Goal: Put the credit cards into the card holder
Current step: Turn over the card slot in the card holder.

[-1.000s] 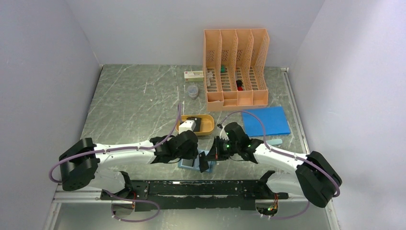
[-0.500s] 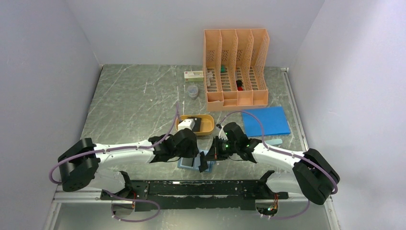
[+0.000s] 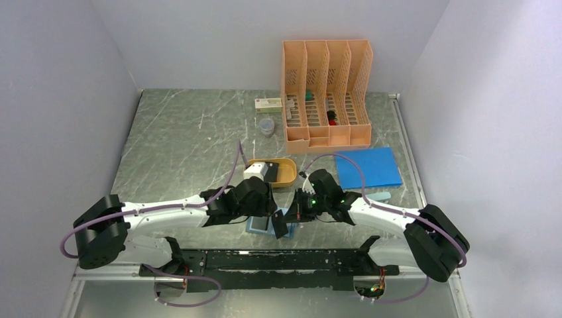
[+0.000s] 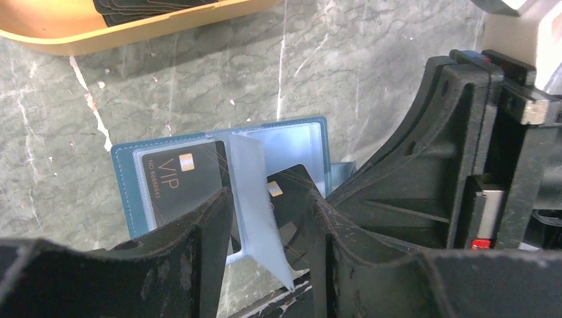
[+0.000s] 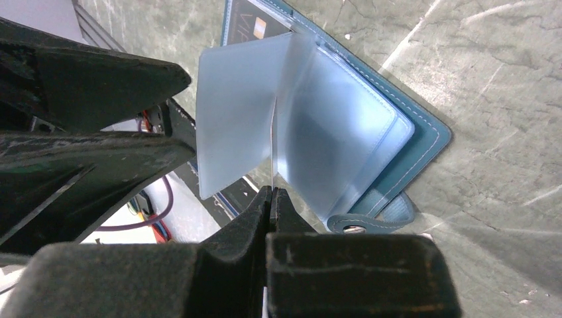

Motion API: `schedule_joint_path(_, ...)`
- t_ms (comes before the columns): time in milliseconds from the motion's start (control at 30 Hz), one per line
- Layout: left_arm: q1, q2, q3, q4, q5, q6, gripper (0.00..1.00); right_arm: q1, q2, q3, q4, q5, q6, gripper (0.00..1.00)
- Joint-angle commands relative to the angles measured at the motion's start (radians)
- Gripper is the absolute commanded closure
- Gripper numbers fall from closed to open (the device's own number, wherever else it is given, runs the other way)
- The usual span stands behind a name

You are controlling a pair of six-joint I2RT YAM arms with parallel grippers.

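The teal card holder lies open on the table at the near edge, also seen from above. One black credit card marked VIP sits in its left clear pocket. A second black credit card is held over the right side, partly under a clear pocket leaf that stands upright. My left gripper is open, its fingers on either side of that leaf and the second card. My right gripper is shut on the second black credit card, holding it over the card holder. More dark credit cards rest in the orange tray.
The orange oval tray is just beyond both grippers. A bright blue flat sheet lies to the right. An orange file organizer, a white box and a small clear cup stand at the back.
My left gripper's jaws have spread a little wider and the left arm has shifted slightly. The right gripper stays shut on the black credit card.
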Motion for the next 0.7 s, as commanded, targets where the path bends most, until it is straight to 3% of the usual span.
schedule_joint_path(0, 0.010, 0.036, -0.001, 0.040, 0.019, 0.016, 0.53, 0.007, 0.004, 0.022, 0.021, 0.002, -0.010, 1.00)
schedule_joint_path(233, 0.018, 0.078, -0.022, 0.073, 0.035, 0.019, 0.70, 0.008, -0.004, 0.015, 0.013, 0.006, -0.011, 1.00)
schedule_joint_path(667, 0.025, 0.149, -0.043, 0.113, 0.060, 0.024, 0.83, 0.007, -0.028, -0.001, -0.002, 0.021, -0.009, 1.00)
